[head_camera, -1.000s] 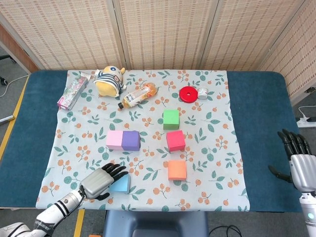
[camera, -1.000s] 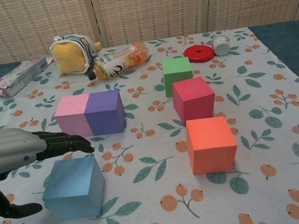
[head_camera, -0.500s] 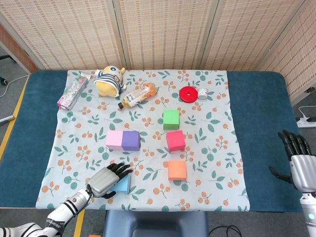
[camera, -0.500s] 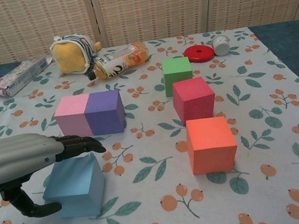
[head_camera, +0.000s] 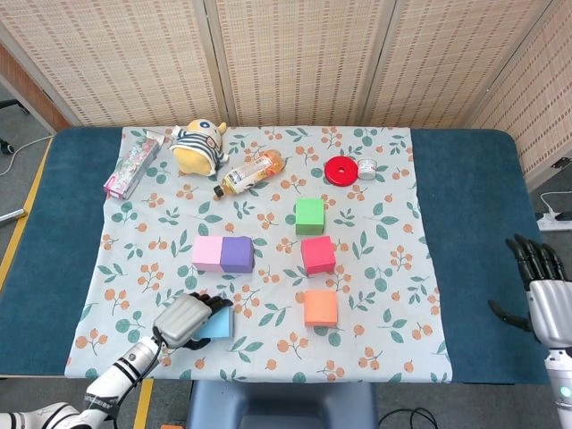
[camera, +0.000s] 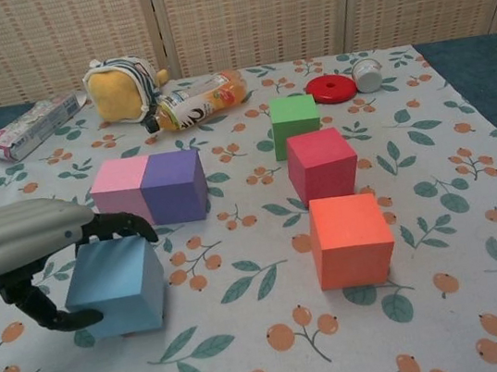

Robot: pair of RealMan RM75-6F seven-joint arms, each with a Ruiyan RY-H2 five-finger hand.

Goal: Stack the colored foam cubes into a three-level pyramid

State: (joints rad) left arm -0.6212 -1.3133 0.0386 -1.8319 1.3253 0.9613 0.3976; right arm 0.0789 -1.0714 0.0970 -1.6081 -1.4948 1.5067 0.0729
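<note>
Covering most of the blue cube (head_camera: pixel 214 324) in the head view, the left hand (head_camera: pixel 183 319) leaves only the cube's right part visible there. The chest view shows more: the left hand (camera: pixel 23 243) sits over the cube's top left edge, dark fingers (camera: pixel 119 226) curled over the far top edge and the thumb (camera: pixel 57 313) pressed against the near left face, so the hand is clamped on the blue cube (camera: pixel 118 285). Whether the cube rests flat on the floral cloth (camera: pixel 252 335) or is slightly raised is hard to tell. The left forearm is cut off by the frame edge in both views.

Low at the right edge of the head view, the right hand (head_camera: pixel 541 299) is held above the desk's right edge, fingers apart and holding nothing; its wrist runs out of frame and the chest view does not show it.

Just beyond the held cube, the pink cube (camera: pixel 121 191) and purple cube (camera: pixel 174 186) stand touching side by side. To the right, well apart from the left hand, the orange cube (camera: pixel 350 238), red cube (camera: pixel 321 165) and green cube (camera: pixel 294 120) form a loose line running away from the camera, none stacked.
</note>
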